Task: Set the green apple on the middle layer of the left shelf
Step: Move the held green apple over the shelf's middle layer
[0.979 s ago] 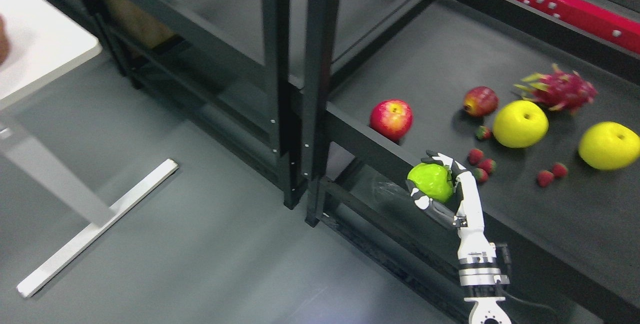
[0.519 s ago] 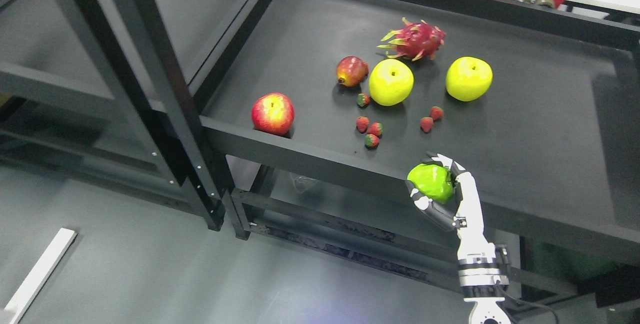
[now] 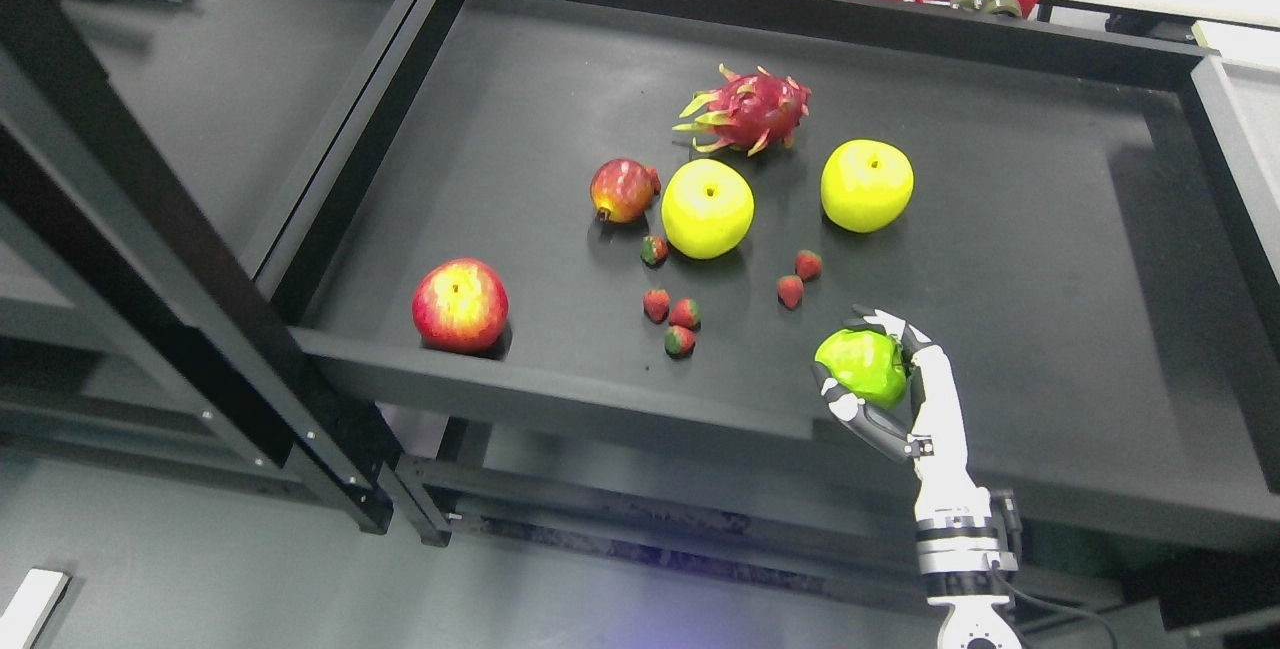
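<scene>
We hold the green apple (image 3: 862,366) in our right hand (image 3: 880,379), fingers wrapped around its sides, above the shelf (image 3: 1050,259) near its front edge. It looks smooth, rigid and light, possibly slippery; a cupping grip around its widest part seems best. No labels or writing are readable.

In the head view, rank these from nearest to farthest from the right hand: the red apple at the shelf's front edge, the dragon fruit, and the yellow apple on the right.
From the right hand, which grips the green apple:
1. Yellow apple on the right, directly behind the hand.
2. Dragon fruit, farther back and left.
3. Red apple, far left at the shelf's front edge.
</scene>
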`<state>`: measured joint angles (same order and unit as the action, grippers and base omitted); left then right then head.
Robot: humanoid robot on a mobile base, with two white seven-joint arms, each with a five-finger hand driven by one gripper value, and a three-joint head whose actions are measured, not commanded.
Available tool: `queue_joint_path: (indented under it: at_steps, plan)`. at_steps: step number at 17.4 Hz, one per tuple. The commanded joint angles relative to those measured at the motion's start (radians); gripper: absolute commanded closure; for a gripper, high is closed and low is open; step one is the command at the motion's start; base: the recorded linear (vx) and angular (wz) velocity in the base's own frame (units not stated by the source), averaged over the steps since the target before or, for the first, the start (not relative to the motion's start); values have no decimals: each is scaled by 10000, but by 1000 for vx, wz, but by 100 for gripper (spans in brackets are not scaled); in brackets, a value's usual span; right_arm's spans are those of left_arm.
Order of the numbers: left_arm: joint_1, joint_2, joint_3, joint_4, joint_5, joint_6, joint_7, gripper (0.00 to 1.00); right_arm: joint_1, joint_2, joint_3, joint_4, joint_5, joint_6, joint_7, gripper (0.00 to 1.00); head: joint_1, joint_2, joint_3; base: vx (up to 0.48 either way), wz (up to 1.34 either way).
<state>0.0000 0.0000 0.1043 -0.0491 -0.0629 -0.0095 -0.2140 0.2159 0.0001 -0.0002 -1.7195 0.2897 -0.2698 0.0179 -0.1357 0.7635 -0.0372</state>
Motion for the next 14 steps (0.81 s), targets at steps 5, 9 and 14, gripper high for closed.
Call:
queue_joint_path:
  at_steps: [5, 9, 14]
  plan:
    - [92, 175, 0, 0, 0, 3, -8, 0, -348, -175, -534, 45, 48, 717, -57, 100, 0, 0, 0, 228, 0]
    - [92, 175, 0, 0, 0, 3, 7, 0, -869, -175, -1039, 336, 170, 1713, -57, 100, 0, 0, 0, 219, 0]
    - [92, 175, 0, 0, 0, 3, 7, 0, -1651, -1088, -1592, 1087, 186, 2543, -133, 100, 0, 0, 0, 146, -4]
